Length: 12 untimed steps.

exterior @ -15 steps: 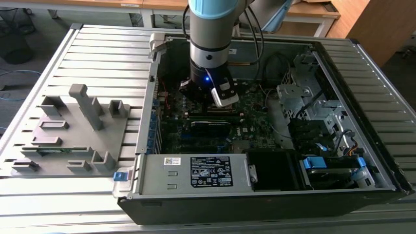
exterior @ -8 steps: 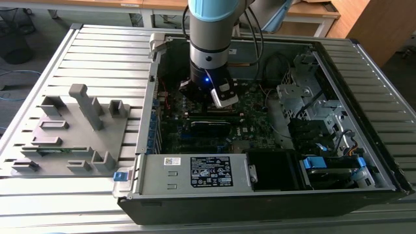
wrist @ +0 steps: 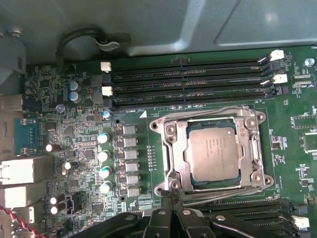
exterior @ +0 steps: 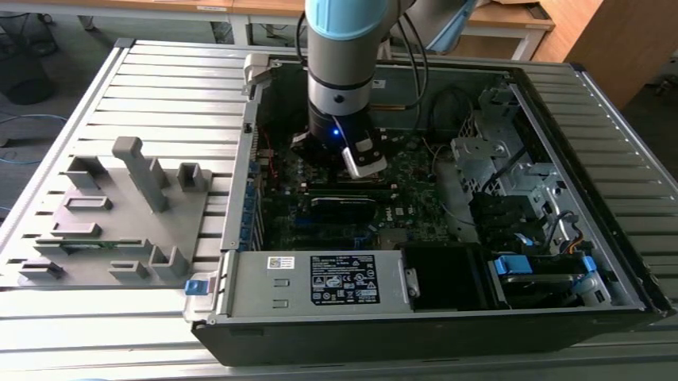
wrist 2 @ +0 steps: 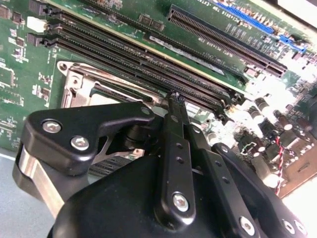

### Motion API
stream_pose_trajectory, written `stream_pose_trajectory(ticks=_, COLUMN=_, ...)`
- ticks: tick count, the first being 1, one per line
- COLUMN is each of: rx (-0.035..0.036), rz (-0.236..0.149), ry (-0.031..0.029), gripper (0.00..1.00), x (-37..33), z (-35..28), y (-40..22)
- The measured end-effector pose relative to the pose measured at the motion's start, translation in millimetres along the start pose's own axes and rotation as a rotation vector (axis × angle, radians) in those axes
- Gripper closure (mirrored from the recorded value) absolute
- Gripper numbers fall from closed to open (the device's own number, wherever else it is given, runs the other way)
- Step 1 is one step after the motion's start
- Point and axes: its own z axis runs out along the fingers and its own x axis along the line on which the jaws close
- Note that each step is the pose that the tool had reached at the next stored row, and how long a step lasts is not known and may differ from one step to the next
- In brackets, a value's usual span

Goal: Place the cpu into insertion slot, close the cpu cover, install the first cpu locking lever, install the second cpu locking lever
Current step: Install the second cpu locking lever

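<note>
In the first wrist view the cpu (wrist: pixel 214 153), with its brownish-grey top, lies flat in the insertion slot (wrist: pixel 157 124). The silvery cpu cover (wrist: pixel 174 148) lies down around it. One thin lever rod (wrist: pixel 208 109) runs along the socket's side by the memory slots, and another (wrist: pixel 218 195) runs along the opposite side. My gripper (wrist: pixel 173 187) is shut, its black tips pressed together at the socket's corner, right at that second rod's end. The second wrist view has the closed gripper (wrist 2: pixel 174 99) just past the socket (wrist 2: pixel 79 82). In the exterior view the gripper (exterior: pixel 360 171) reaches down onto the motherboard.
Long black memory slots (wrist: pixel 188 79) run beside the socket, and a row of capacitors (wrist: pixel 104 158) stands on another side. The open computer case holds drive cages (exterior: pixel 498 159) and a power supply (exterior: pixel 317 282). A grey fixture (exterior: pixel 117 214) lies on the slatted table at the exterior view's left.
</note>
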Motion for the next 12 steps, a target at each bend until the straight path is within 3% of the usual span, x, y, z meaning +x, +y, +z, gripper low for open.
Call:
stream_pose_trajectory(ticks=6, rx=-0.0217, rz=0.000, ry=0.0020, gripper=0.90, x=0.3, z=0.1, y=-0.5)
stream_pose_trajectory(ticks=12, rx=-0.0288, rz=0.001, ry=0.0029, gripper=0.90, x=1.7, z=0.7, y=-2.8)
